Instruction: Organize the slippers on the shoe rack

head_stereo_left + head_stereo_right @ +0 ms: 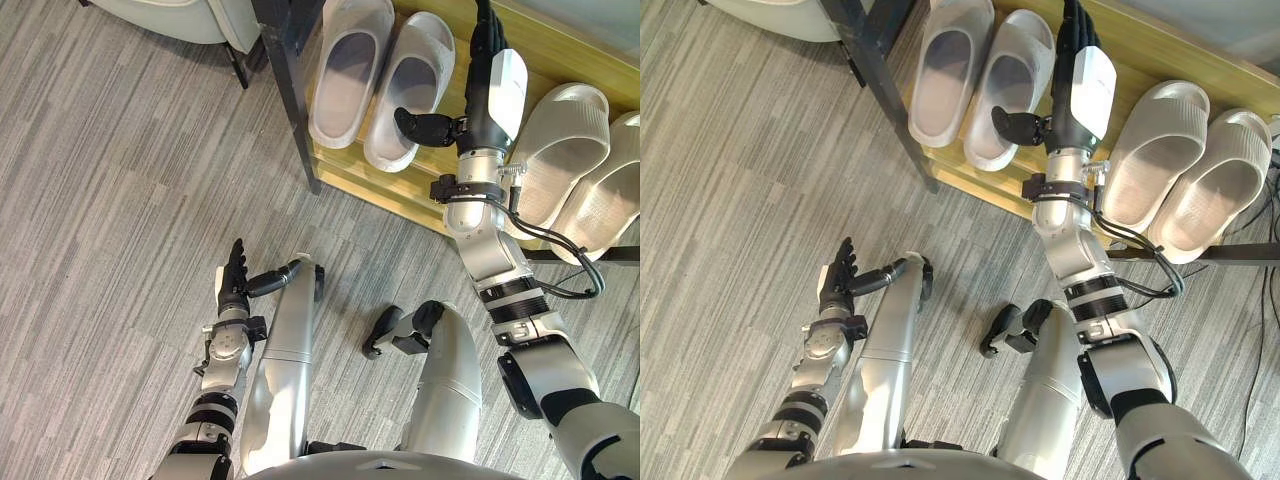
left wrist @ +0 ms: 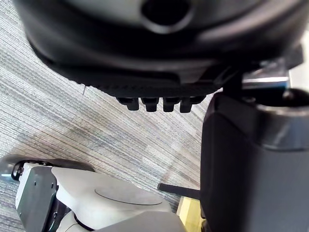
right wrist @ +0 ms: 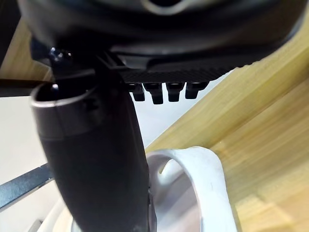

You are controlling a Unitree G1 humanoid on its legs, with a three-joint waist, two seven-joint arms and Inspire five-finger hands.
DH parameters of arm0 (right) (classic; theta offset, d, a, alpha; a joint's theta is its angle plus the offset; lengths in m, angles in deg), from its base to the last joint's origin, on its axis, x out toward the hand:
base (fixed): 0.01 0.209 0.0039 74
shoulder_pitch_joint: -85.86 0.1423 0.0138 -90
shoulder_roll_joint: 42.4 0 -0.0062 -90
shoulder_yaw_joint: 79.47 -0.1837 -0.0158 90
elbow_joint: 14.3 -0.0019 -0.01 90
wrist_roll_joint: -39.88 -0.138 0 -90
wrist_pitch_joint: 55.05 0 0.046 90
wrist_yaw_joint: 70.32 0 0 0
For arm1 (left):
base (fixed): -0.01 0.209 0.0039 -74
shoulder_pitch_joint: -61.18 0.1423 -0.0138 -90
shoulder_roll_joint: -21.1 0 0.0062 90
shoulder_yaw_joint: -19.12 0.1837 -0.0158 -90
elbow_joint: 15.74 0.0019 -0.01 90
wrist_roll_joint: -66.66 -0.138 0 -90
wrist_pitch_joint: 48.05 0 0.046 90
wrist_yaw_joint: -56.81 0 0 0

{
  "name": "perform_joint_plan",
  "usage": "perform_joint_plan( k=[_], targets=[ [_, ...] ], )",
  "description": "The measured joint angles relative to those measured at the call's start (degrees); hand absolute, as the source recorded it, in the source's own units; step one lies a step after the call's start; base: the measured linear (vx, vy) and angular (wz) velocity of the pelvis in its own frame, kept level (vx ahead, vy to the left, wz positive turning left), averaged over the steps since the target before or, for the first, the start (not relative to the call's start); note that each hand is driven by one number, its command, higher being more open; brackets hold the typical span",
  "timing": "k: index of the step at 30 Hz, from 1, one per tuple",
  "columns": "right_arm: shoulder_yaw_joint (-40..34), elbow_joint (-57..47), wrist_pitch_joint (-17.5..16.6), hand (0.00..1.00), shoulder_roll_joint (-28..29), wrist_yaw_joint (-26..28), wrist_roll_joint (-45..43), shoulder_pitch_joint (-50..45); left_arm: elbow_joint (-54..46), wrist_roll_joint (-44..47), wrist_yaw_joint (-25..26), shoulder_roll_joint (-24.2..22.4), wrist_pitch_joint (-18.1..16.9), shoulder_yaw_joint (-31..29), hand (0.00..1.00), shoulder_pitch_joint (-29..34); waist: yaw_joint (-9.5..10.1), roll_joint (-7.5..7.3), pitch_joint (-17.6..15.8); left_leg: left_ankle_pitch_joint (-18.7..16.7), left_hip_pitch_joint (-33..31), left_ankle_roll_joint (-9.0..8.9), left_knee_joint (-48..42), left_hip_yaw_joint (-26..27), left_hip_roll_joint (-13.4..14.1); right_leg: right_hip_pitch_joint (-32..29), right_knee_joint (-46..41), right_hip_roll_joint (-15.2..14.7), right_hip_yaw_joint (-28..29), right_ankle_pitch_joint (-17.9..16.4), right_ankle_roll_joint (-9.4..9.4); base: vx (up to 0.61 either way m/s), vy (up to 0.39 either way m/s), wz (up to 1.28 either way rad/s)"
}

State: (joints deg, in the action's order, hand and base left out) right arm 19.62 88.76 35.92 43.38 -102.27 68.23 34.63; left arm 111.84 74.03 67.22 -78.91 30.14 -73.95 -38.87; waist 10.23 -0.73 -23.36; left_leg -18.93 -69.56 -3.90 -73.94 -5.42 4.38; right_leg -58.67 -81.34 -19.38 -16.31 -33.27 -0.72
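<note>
Left hand (image 1: 233,278) low over the carpet floor (image 1: 120,200), fingers straight and spread, holding nothing. Right hand (image 1: 487,105) up on the shoe rack (image 1: 545,60) between the two pairs, fingers straight along the shelf, thumb out sideways at the mouth of the nearer white slipper (image 1: 412,85); contact unclear. All four slippers sit on the shelf, white pair (image 1: 350,70) left, beige pair (image 1: 568,145) right, so the task looks nearly done, with perhaps a last nudge to square the white pair.

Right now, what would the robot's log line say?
shelf: four pale moulded slippers in two pairs on light wooden rack | right hand: open, between pairs | left hand: open, over grey floor
</note>
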Motion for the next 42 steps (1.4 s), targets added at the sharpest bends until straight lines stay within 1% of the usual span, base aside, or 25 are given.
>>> perform_joint_plan(
  k=[2,4,5,10,11,12,13,14,15,19,20,22,23,24,28,31,35,37,42],
  targets=[
    [-0.5,-2.1,0.0,1.00,0.4,-0.1,1.2,-1.3,0.2,0.0,0.0,0.0,0.1,-0.2,1.00,0.0,-0.14,0.00,0.0,0.0,0.2,0.01,0.2,0.1,0.1,0.1,0.1,0.1,0.1,0.0,0.00,0.00,-0.032,-0.02],
    [-1.3,-6.9,0.0,1.00,2.7,-0.8,2.0,-5.3,0.6,0.0,0.2,0.1,1.1,-0.7,1.00,0.0,-0.68,0.06,0.1,0.0,1.1,0.05,0.9,0.2,0.3,0.9,0.7,0.3,0.1,0.0,0.00,0.01,-0.039,0.00],
    [-1.3,-7.2,0.0,1.00,2.8,-0.8,2.0,-5.5,0.6,0.0,0.2,0.1,1.1,-0.7,1.00,0.0,-0.70,0.07,0.1,0.0,1.1,0.06,0.9,0.2,0.3,0.9,0.7,0.3,0.1,0.0,0.00,0.00,0.000,0.00],
    [-1.7,-13.9,-0.2,1.00,8.6,-2.1,1.5,-12.8,0.9,0.0,0.8,0.3,1.5,-0.8,1.00,0.0,-1.05,0.13,0.3,0.0,1.5,-0.07,1.6,0.3,0.7,1.2,1.4,0.7,0.0,0.0,-0.03,0.00,0.000,0.00],
    [-1.6,-14.4,-1.1,1.00,11.3,-2.1,0.4,-15.3,0.9,0.0,0.9,0.2,2.1,-1.1,1.00,0.0,-1.13,0.14,0.3,0.0,2.0,-0.13,1.8,0.2,0.9,1.7,1.8,1.0,-0.2,0.0,-0.04,0.01,-0.020,-0.03],
    [-1.6,-14.7,-1.9,1.00,12.7,-2.0,-1.1,-16.7,0.9,0.0,0.9,0.2,2.3,-1.3,1.00,0.0,-1.16,0.13,0.3,0.0,2.2,-0.18,2.0,0.2,1.1,1.9,2.1,1.1,-0.3,0.0,-0.04,0.02,-0.031,-0.04],
    [-1.5,-15.1,-3.5,1.00,15.7,-1.7,-4.6,-19.3,1.1,0.0,0.9,-0.1,2.6,-2.1,1.00,0.0,-1.25,0.13,0.3,0.0,2.5,-0.28,2.4,0.2,1.2,2.2,2.4,1.3,-0.4,0.0,-0.05,0.02,-0.032,-0.03],
    [-1.5,-15.1,-3.9,1.00,16.2,-1.6,-5.4,-19.8,1.1,0.0,0.8,-0.1,2.7,-2.2,1.00,0.0,-1.28,0.13,0.3,0.0,2.5,-0.30,2.5,0.2,1.2,2.2,2.5,1.3,-0.4,0.0,-0.05,0.00,0.000,0.00],
    [-1.5,-15.1,-4.6,1.00,18.6,-0.9,-8.8,-21.9,1.2,0.0,0.9,-0.3,3.3,-2.8,1.00,0.0,-1.37,0.13,0.3,0.0,2.8,-0.42,2.7,0.2,1.3,2.5,2.7,1.5,-0.5,0.0,-0.05,0.00,0.000,0.00],
    [-1.7,-14.2,-6.3,1.00,22.4,0.6,-16.6,-25.4,1.6,0.0,1.3,-0.9,3.6,-3.7,1.00,-0.1,-1.40,0.13,0.3,0.1,3.4,-0.74,3.4,0.2,1.4,3.0,3.2,1.6,-0.6,0.1,-0.11,0.00,-0.008,0.00],
    [-1.7,-14.2,-6.4,1.00,22.5,0.7,-16.8,-25.5,1.7,0.0,1.3,-0.9,3.6,-3.9,1.00,-0.1,-1.40,0.13,0.3,0.1,3.4,-0.75,3.4,0.2,1.4,3.0,3.2,1.6,-0.6,0.1,-0.12,0.00,0.000,0.00],
    [-1.8,-13.0,-7.3,1.00,22.7,1.9,-20.6,-25.6,2.3,0.0,1.6,-1.7,3.7,-5.2,1.00,-0.1,-1.38,0.13,0.3,0.1,3.6,-0.79,3.6,0.1,1.4,3.2,3.5,1.6,-0.7,0.1,-0.14,0.00,0.000,0.00],
    [-1.8,-12.7,-7.5,1.00,22.7,2.1,-21.1,-25.6,2.4,0.1,1.7,-1.7,3.7,-5.3,1.00,-0.1,-1.37,0.13,0.3,0.1,3.6,-0.80,3.6,0.1,1.4,3.3,3.6,1.6,-0.8,0.1,-0.14,0.00,0.000,0.00],
    [-1.8,-12.0,-8.6,1.00,22.7,2.6,-22.0,-25.6,2.5,0.1,1.7,-1.7,3.7,-5.3,1.00,-0.1,-1.36,0.13,0.3,0.1,3.7,-0.81,3.7,0.0,1.4,3.6,3.7,1.7,-1.0,0.1,-0.14,0.00,0.000,0.00],
    [-2.2,-10.5,-11.4,1.00,22.6,7.0,-30.2,-24.8,3.2,0.1,1.7,-1.9,3.9,-5.8,1.00,-0.2,-1.37,0.13,0.3,0.1,4.6,-0.84,4.3,0.0,1.3,4.6,4.4,1.6,-1.1,0.1,-0.14,0.00,0.000,0.00],
    [-2.3,-8.7,-13.0,1.00,22.2,9.8,-34.7,-22.8,3.4,0.0,1.5,-2.4,4.2,-6.8,1.00,-0.2,-1.34,0.13,0.3,0.2,4.8,-1.00,4.8,0.0,1.2,4.8,4.7,1.6,-1.3,0.1,-0.14,0.01,-0.012,0.02],
    [-1.9,-6.9,-13.4,1.00,20.9,12.2,-37.6,-20.0,3.4,0.0,1.3,-2.5,4.3,-6.9,1.00,-0.2,-1.21,0.13,0.3,0.3,4.7,-1.11,5.0,-0.2,1.1,4.9,4.8,1.5,-1.6,0.1,-0.15,0.00,-0.002,0.01],
    [-0.4,-5.3,-13.4,1.00,19.6,14.2,-39.1,-17.9,3.4,0.0,0.9,-2.6,4.3,-6.9,1.00,-0.3,-1.10,0.13,0.3,0.3,4.7,-1.22,5.2,-0.5,0.9,5.1,5.1,1.4,-1.9,0.1,-0.15,0.01,-0.003,0.07],
    [0.6,-4.4,-13.4,1.00,19.0,14.7,-41.5,-16.7,3.7,-0.1,0.7,-2.9,4.3,-7.0,1.00,-0.4,-1.12,0.17,0.2,0.7,4.8,-1.28,5.8,-1.0,0.0,5.8,5.5,0.7,-2.7,0.1,-0.13,0.00,0.009,0.11]
  ],
)
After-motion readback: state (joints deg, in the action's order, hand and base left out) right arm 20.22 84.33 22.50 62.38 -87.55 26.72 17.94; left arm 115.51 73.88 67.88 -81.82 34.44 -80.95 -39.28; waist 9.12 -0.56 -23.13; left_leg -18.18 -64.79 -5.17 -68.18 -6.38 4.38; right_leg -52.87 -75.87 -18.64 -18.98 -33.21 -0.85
